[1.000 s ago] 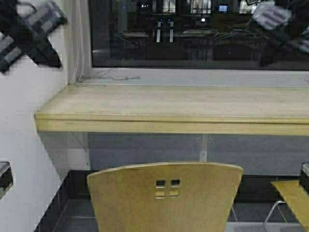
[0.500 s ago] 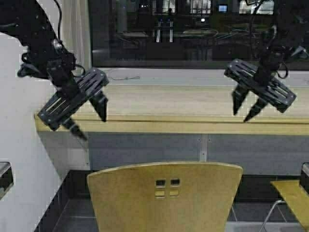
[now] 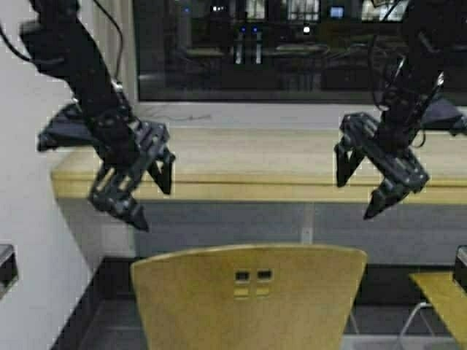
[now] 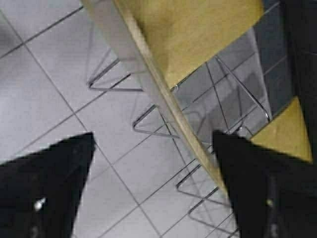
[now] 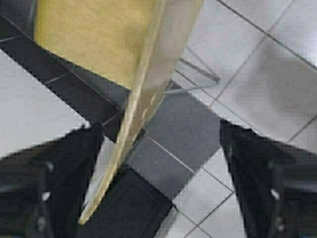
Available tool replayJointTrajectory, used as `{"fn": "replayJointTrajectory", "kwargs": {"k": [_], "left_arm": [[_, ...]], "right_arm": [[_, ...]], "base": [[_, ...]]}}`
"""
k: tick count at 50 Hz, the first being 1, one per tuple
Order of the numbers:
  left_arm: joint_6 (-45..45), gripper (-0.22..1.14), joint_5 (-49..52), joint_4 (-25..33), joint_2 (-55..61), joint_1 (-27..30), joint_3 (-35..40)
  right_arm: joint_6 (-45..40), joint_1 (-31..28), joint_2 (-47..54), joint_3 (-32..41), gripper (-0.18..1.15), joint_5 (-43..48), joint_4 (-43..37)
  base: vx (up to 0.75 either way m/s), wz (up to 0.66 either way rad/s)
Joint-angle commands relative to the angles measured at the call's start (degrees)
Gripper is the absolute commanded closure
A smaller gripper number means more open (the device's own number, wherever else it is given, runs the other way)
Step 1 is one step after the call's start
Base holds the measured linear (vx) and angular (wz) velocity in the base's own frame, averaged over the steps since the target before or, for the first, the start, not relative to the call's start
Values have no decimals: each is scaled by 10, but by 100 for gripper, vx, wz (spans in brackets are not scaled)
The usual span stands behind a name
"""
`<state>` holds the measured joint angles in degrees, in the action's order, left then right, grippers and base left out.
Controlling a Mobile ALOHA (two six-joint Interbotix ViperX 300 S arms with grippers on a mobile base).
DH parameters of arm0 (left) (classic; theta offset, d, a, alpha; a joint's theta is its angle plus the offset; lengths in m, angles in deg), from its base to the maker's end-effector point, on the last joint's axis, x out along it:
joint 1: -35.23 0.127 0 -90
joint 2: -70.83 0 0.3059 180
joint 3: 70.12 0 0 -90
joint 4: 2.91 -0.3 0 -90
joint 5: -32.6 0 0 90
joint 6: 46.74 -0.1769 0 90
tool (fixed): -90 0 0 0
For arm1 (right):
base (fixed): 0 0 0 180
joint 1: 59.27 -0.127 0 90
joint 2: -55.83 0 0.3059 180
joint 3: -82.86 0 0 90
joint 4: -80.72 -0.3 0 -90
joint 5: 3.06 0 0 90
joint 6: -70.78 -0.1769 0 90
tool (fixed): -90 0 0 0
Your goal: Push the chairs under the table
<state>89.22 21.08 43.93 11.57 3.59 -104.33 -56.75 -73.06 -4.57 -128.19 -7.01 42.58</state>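
Nearest, a yellow-tan plywood chair [image 3: 252,295] with four small square cutouts stands back from the counter [image 3: 255,164], and above its backrest corners hang the left gripper [image 3: 149,197] and right gripper [image 3: 359,188], jaws spread, touching nothing.

The high view faces the table [image 3: 277,164] from behind the chair; both wrist views look down onto the chair [image 4: 198,34].
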Motion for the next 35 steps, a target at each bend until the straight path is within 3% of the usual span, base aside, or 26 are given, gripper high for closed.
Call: {"fn": "replayJointTrajectory", "kwargs": {"k": [1, 35], "left_arm": [[0, -9, -3, 22, 22, -3, 33], [29, -9, -17, 49, 181, -1, 159]], "right_arm": [[-7, -11, 30, 33, -4, -2, -6], [8, -18, 180, 174, -4, -10, -12]], "base": [[0, 0], [0, 0]]}}
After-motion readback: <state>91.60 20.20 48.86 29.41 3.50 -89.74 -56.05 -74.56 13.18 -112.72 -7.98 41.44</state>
